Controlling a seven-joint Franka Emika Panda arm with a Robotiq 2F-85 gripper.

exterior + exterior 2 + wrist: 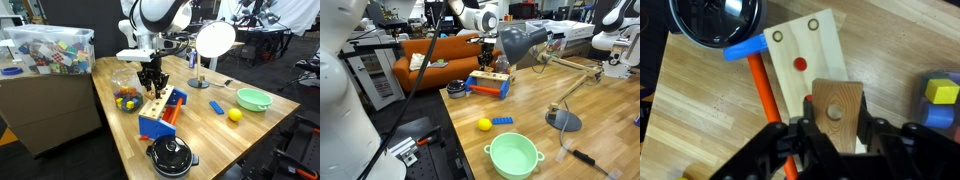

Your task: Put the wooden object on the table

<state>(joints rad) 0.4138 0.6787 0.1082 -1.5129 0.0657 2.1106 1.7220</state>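
Just beside a black pot (172, 155), a blue-and-orange toy box (162, 113) with pale holed top. Near a desk lamp (213, 40), a green bowl (252, 98), a yellow ball (235, 115), perhaps a lemon, and a flat blue block (216, 107). Next to the toy box, a glass bowl (127, 98) of coloured pieces; well apart, a cardboard box (45, 95).

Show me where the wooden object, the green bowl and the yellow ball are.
wooden object (843, 95): wrist view, on the block's upper face.
green bowl (513, 158): in an exterior view, on its bare inside.
yellow ball (484, 124): in an exterior view, on its centre.
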